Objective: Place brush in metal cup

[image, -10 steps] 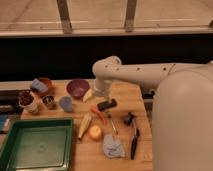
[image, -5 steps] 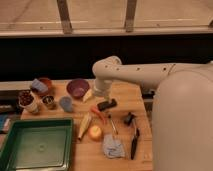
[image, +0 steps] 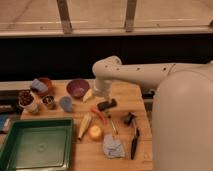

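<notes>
Task not started: brush not yet picked up.
Your gripper point(image: 99, 92) hangs spread and empty over mid-table; the long slender black brush point(image: 133, 144) lies front right, well apart from the small shiny dark metal cup point(image: 48, 101) at left.

One table point(image: 134, 95) carries three cups: a white cup point(image: 28, 101), a metal cup point(image: 48, 102) and a grey-blue cup point(image: 65, 104). There are two bowls, a purple bowl point(image: 77, 88) and an orange bowl point(image: 46, 83); two bluish cloths, a crumpled cloth point(image: 114, 147) and a folded cloth point(image: 37, 85); one green tray point(image: 35, 145); one corn cob point(image: 85, 125); one flat black block point(image: 106, 104); one stubby black object point(image: 129, 119); one brush point(image: 134, 143). One end effector point(image: 101, 92) hangs just beside the purple bowl.
</notes>
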### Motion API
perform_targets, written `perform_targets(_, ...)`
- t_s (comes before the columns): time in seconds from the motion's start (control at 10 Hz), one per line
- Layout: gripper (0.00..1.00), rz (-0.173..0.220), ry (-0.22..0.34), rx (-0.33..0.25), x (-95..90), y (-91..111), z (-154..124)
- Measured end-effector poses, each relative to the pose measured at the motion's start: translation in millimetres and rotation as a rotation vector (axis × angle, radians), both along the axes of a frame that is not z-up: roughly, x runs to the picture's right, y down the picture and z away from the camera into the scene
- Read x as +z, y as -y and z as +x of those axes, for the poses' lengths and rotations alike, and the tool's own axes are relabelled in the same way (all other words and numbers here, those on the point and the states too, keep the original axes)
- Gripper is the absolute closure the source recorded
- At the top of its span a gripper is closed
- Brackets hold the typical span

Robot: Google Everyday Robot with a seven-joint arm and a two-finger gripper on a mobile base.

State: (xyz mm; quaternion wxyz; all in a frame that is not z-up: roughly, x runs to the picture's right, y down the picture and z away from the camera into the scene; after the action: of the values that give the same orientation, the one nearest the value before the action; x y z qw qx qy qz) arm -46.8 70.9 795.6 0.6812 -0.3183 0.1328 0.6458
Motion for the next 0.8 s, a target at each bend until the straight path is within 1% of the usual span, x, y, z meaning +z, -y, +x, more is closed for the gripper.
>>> perform_targets(0.6,0.2,0.001,0.0,0.0,0.1,0.3,-0.1)
perform_targets(0.7,0.2,0.001,-0.002,-0.005,1.0,0.5,0.5)
perform_targets(0.8,0.2,0.003,-0.02,-0.033,5.9,2.2,4.7)
